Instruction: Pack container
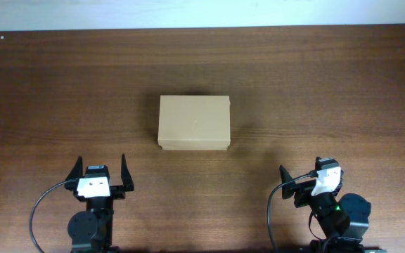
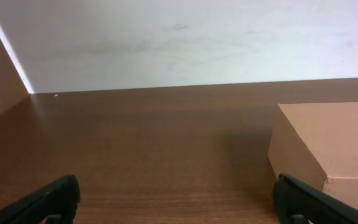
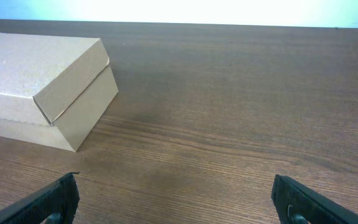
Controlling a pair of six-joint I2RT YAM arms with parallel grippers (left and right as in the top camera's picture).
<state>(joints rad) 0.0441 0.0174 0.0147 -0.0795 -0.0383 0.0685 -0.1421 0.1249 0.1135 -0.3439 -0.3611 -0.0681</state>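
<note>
The container (image 1: 194, 122) is a tan cardboard box with its lid down, lying at the middle of the brown table. My left gripper (image 1: 101, 163) hovers near the front edge, to the box's front left, open and holding nothing. My right gripper (image 1: 301, 169) is at the front right, also open and holding nothing, turned slightly toward the box. In the left wrist view the container (image 2: 334, 143) fills the right side, beyond the wide-apart fingers of the gripper (image 2: 176, 199). In the right wrist view the container (image 3: 42, 87) lies at the upper left, well ahead of the gripper (image 3: 176, 202).
The wooden table (image 1: 329, 84) ends at a white strip (image 1: 202, 13) along its far edge. Black cables (image 1: 37, 211) loop beside each arm base at the front edge. Nothing else lies on the table.
</note>
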